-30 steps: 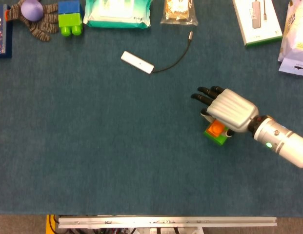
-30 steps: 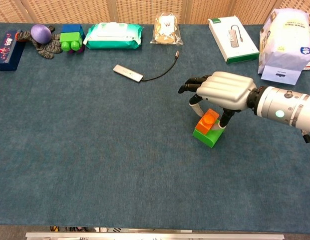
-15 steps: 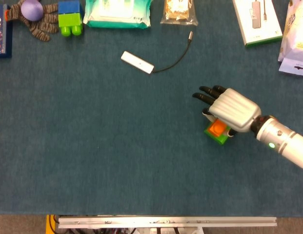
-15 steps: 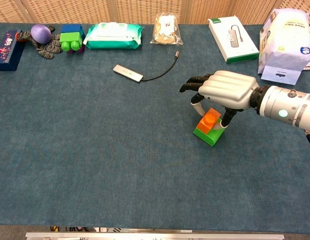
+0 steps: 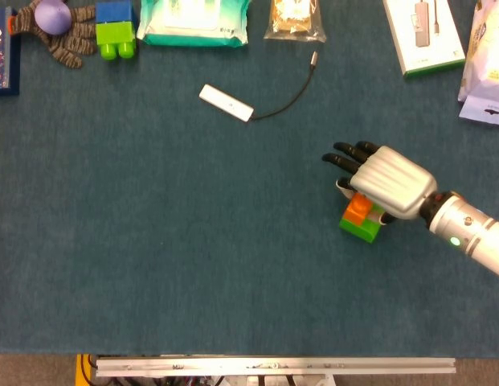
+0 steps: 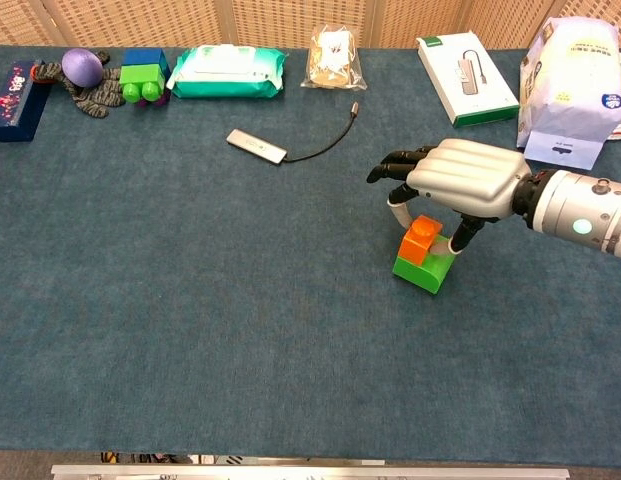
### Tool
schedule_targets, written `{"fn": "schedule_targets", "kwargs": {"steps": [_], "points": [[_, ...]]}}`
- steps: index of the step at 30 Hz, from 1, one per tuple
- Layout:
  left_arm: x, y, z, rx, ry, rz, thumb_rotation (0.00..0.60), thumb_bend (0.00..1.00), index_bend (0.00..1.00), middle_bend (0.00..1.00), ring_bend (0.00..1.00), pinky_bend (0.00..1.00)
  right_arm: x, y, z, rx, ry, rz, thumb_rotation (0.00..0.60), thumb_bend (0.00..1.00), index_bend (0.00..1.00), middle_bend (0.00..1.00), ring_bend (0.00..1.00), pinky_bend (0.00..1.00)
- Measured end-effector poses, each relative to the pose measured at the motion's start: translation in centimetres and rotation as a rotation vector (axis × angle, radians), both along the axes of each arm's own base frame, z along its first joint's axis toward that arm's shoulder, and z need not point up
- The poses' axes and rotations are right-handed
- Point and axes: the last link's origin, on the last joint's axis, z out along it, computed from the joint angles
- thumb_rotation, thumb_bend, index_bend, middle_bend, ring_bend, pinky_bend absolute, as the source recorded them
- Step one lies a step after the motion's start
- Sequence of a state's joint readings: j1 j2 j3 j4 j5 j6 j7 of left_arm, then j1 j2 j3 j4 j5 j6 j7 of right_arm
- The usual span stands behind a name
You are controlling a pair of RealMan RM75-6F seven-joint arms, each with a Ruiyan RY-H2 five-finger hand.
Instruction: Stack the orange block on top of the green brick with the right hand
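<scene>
**Orange block on the green brick, right robot hand over it**

Nearest on the blue table [image 6: 190, 330] stood the green brick [image 6: 422, 268], right of centre, with the orange block [image 6: 421, 240] sitting on its left part. The right robot hand [image 6: 460, 182] hung directly above them, palm down, its dark fingers [image 6: 395, 166] stretched toward the left. Two pale digits reached down on either side of the orange block; whether they actually pinched it could not be told from either view. The head view showed the robot hand [image 5: 391, 181] covering only the far edge of the block [image 5: 358, 208] from above, with the brick [image 5: 360, 226] poking out at its lower edge. The chest view alone showed the block's full side and the gap under the palm.

Farther back lay a white dongle [image 6: 256, 146] with a dark cable [image 6: 325, 145] curving to the right. Along the far edge, from left to right, were a dark blue box [image 6: 12, 88], a purple ball [image 6: 81, 67] on a striped glove [image 6: 95, 97], a green brick topped by a blue one [image 6: 142, 76], a pack of wipes [image 6: 228, 72], a clear bag holding brown snacks [image 6: 334, 56], a white carton picturing an adapter [image 6: 468, 65], and a pale bag [image 6: 575, 92]. The wicker screen [image 6: 290, 20] behind the table appeared only in the chest view. The metal rail [image 5: 273, 367] at the near edge was clearest in the head view. The left robot hand appeared in neither view.
</scene>
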State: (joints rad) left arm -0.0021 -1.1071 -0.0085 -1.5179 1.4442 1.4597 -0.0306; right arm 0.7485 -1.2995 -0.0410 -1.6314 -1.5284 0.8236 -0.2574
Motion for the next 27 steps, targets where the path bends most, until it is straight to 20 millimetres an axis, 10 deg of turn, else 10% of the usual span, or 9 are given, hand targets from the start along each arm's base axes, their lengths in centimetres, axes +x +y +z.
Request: {"fn": "schedule_targets", "kwargs": {"steps": [27], "points": [[0.1,0.1,0.1,0.001,0.001,-0.004,0.6,0.11,0.52,0.38,0.22,0.23,1.1,0.0,1.4,-0.018,-0.064,0.006,0.6,0.12,0.28,0.14,0.07,0.21]]}}
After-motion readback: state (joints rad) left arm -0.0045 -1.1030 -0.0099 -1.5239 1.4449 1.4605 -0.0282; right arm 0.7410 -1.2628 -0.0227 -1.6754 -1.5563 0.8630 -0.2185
